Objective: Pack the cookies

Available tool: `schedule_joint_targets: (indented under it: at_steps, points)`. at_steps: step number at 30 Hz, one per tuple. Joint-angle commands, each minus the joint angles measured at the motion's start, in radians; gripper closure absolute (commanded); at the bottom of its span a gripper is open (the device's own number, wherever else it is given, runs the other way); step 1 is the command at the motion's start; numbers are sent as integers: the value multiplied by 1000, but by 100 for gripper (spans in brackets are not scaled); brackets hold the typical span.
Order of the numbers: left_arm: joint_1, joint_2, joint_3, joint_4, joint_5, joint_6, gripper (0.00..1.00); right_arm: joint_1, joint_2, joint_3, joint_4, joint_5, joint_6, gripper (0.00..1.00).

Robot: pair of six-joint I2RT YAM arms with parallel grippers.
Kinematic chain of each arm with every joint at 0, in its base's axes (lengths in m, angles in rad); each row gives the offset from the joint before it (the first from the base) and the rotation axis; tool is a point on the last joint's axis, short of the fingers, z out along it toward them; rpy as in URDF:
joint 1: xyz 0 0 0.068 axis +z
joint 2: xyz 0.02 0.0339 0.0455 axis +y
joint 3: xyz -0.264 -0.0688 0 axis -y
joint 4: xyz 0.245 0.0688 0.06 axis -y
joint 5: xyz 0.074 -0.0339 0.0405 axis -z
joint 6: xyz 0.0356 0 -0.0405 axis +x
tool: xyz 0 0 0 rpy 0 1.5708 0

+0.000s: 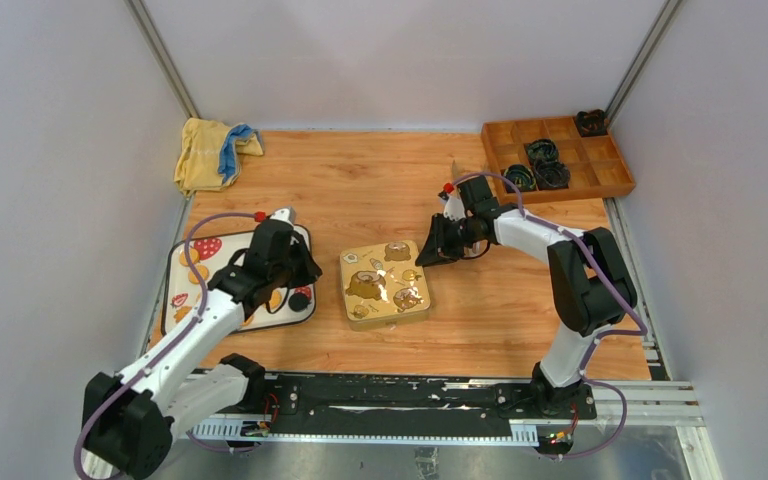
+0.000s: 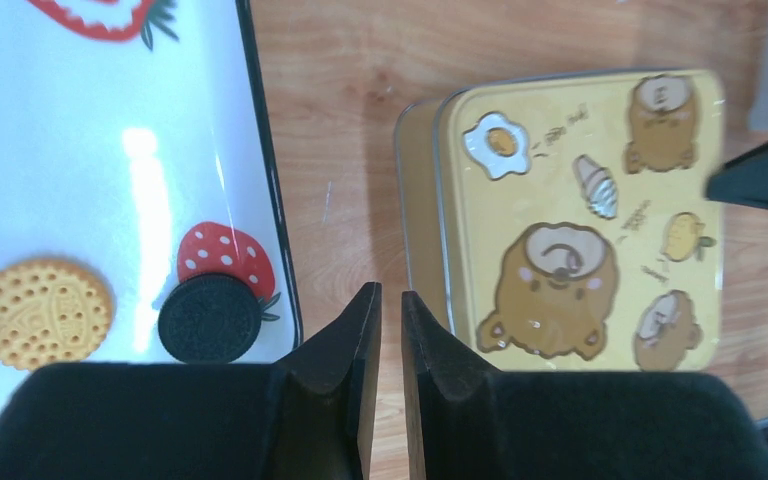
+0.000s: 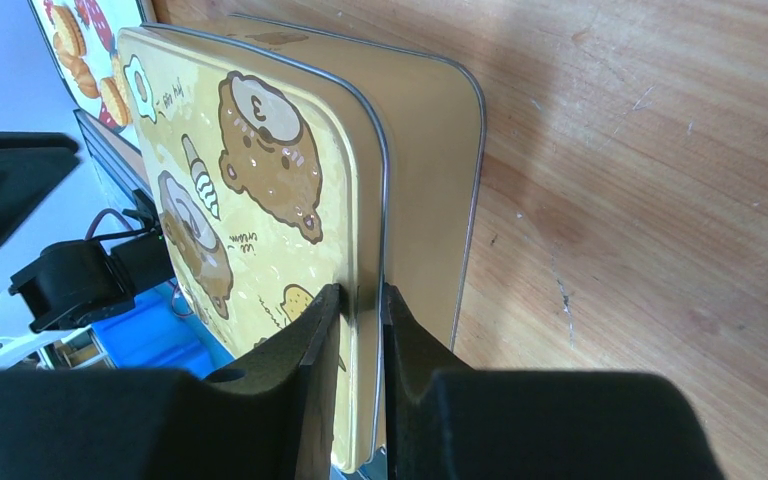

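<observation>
Right hand point(image 3: 361, 300) pinching rim of yellow tin lid point(image 3: 260, 190), left hand point(image 2: 390, 305) slightly open and empty, near black cookie point(image 2: 210, 318) on tray point(image 2: 80, 200).

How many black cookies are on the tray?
1. The black cookie lies near the tray's rim, partly over a strawberry print. The left arm may hide more.

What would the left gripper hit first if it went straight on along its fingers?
Most likely the bare wooden table, in the strip between the black rim of the strawberry-print tray and the side of the cookie tin. The left gripper lines up with that gap, though depth is unclear.
</observation>
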State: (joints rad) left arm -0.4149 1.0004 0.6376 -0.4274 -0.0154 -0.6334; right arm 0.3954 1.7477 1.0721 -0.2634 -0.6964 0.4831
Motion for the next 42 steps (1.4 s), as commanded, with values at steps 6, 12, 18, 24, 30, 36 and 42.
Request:
schedule_joint_targets:
  at_steps: [6, 12, 18, 24, 30, 36, 42]
  points:
    - [-12, -60, -38, 119, 141, -23, 80, 20, -10, -10, -83, 35, -53, 85]
    - [-66, 9, -25, 182, 188, -33, 80, 20, 5, -2, -81, 28, -55, 86]
    - [-142, 41, 42, 114, 121, -24, 80, 20, 16, 2, -76, 20, -53, 86]
    - [-218, 134, 149, -41, -22, 17, 80, 21, 19, -6, -63, 14, -53, 86]
    - [-297, 307, 222, -129, -143, -4, 81, 21, 24, -20, -47, 4, -52, 86]
    - [-365, 467, 205, -181, -192, -70, 83, 20, 33, -20, -37, -6, -52, 86]
    - [-433, 581, 172, -173, -181, -100, 86, 20, 32, -16, -31, -11, -51, 86]
